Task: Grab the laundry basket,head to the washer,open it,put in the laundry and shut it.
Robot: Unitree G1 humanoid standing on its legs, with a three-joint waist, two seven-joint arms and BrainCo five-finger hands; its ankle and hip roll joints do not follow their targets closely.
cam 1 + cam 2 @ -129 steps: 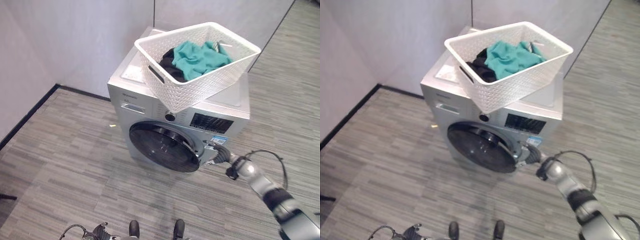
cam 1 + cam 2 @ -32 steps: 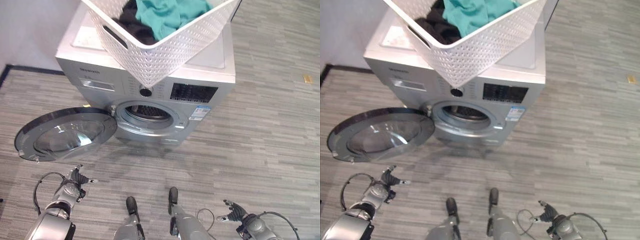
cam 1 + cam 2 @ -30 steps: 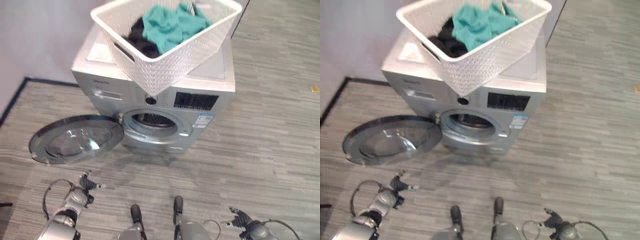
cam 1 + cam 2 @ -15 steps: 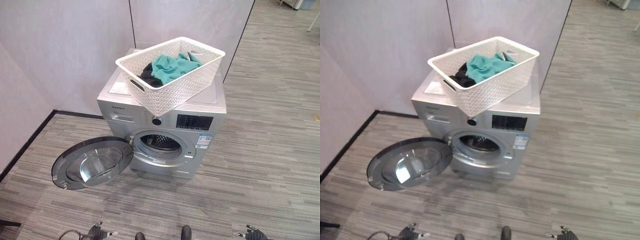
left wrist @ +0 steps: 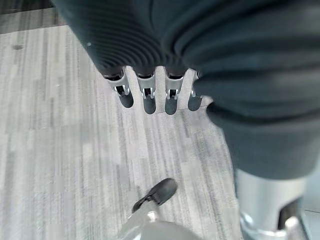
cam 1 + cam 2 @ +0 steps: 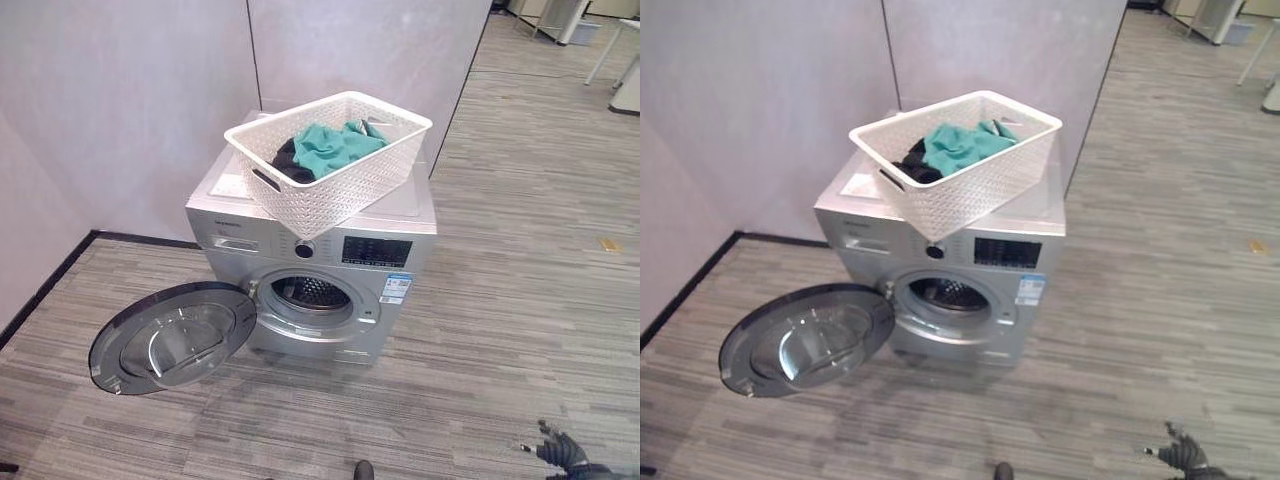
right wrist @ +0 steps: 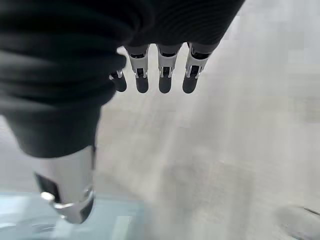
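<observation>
Washer (image 6: 318,250) door (image 6: 170,337) hangs wide open, drum exposed. White laundry basket (image 6: 330,160) sits skewed on the washer top, one corner overhanging the front edge, teal and black laundry (image 6: 322,148) still inside. Left hand (image 5: 150,92) over bare floor, fingers straight, holding nothing. Right hand (image 7: 160,75) well above the floor, fingers relaxed and empty, well apart from the washer.

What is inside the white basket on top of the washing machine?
The basket holds a teal cloth and a dark garment beside it. Anything beneath them is covered.
</observation>
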